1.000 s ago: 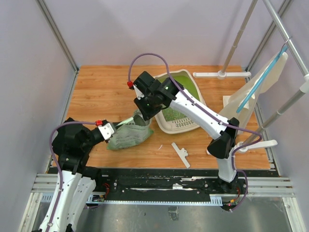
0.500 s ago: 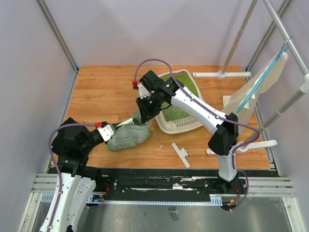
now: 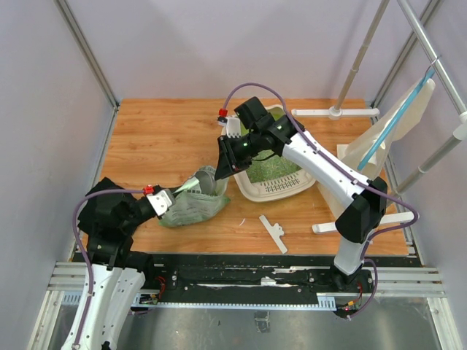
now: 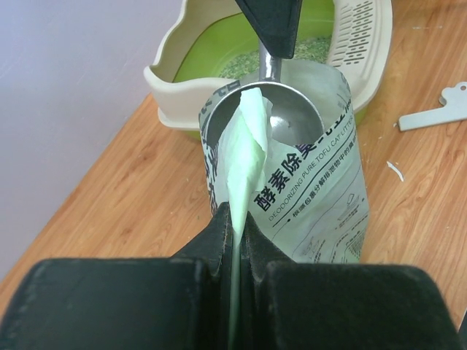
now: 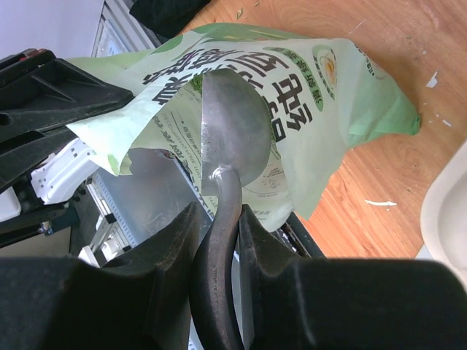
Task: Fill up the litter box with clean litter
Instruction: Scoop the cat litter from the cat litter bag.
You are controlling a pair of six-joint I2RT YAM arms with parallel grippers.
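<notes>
The cream litter box (image 3: 252, 191) with its green inside stands at mid-table, and clean litter (image 3: 273, 170) covers part of its floor. Left of it lies the light green printed bag (image 3: 191, 206). My left gripper (image 3: 178, 192) is shut on the bag's mouth edge (image 4: 241, 157) and holds it up. My right gripper (image 3: 221, 166) is shut on the handle of a silver scoop (image 5: 230, 131). The scoop's bowl (image 4: 290, 122) sits in the bag mouth, and its shiny inside shows no granules. The left wrist view has the litter box (image 4: 177, 82) just behind the bag.
A white flat clip (image 3: 273, 233) lies on the wood in front of the box. A white stand base and pole (image 3: 336, 111) are at the back right, with a hanging white sheet (image 3: 379, 146) and another stand foot (image 3: 361, 221) at the right edge.
My right arm's wrist has swung right and back toward the litter box, tilting the scoop, whose bowl stays at the bag mouth. The left arm still holds the bag.
</notes>
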